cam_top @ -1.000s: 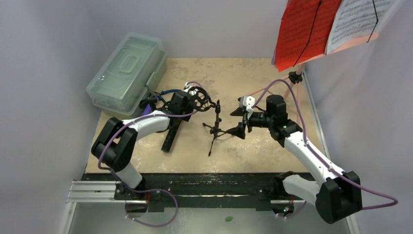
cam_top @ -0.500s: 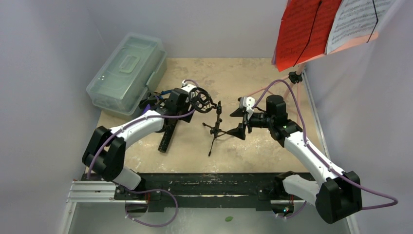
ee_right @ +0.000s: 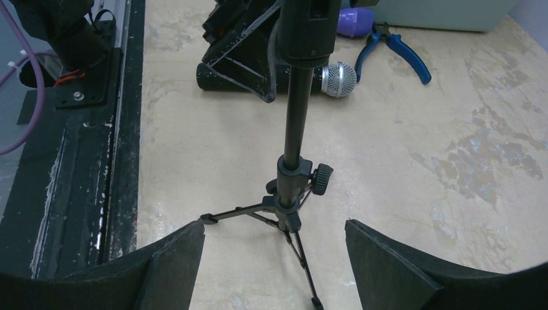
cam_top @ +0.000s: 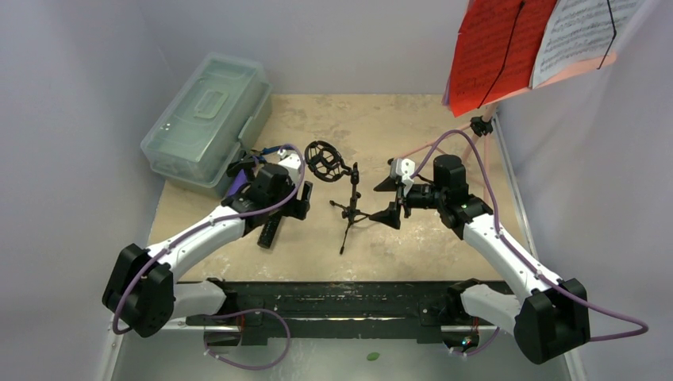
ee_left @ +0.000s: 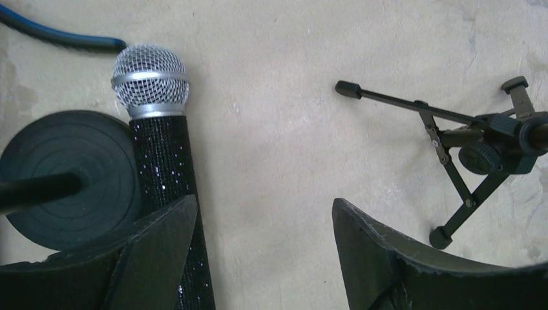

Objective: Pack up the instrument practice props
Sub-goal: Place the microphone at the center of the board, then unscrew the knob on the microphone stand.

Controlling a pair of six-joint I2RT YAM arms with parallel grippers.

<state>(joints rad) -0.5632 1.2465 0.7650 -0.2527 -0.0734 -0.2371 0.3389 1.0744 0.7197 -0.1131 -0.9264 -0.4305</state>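
A black mic tripod (cam_top: 349, 208) stands upright mid-table with a ring mount (cam_top: 321, 159) on top. My right gripper (cam_top: 387, 198) faces it, open, and the tripod's pole (ee_right: 291, 174) stands just beyond the gap between its fingers (ee_right: 274, 239). A black-silver microphone (ee_left: 158, 148) lies flat on the table. My left gripper (ee_left: 265, 219) hovers over it, open and empty, its left finger overlapping the mic body. A purple microphone (ee_right: 355, 22) lies near the case. The pink music rack's red and white pages (cam_top: 508, 48) hang at the back right.
A clear greenish case (cam_top: 208, 119) sits closed at the back left. Blue-handled pliers (ee_right: 397, 51) lie in front of it. A black round disc with a rod (ee_left: 64, 181) rests beside the black-silver microphone. The rack's foot (cam_top: 481, 125) stands by the right wall.
My left gripper has drawn back from the tripod's ring mount toward the near left and opened wider. It now hangs over the lying microphone. The right arm has not moved.
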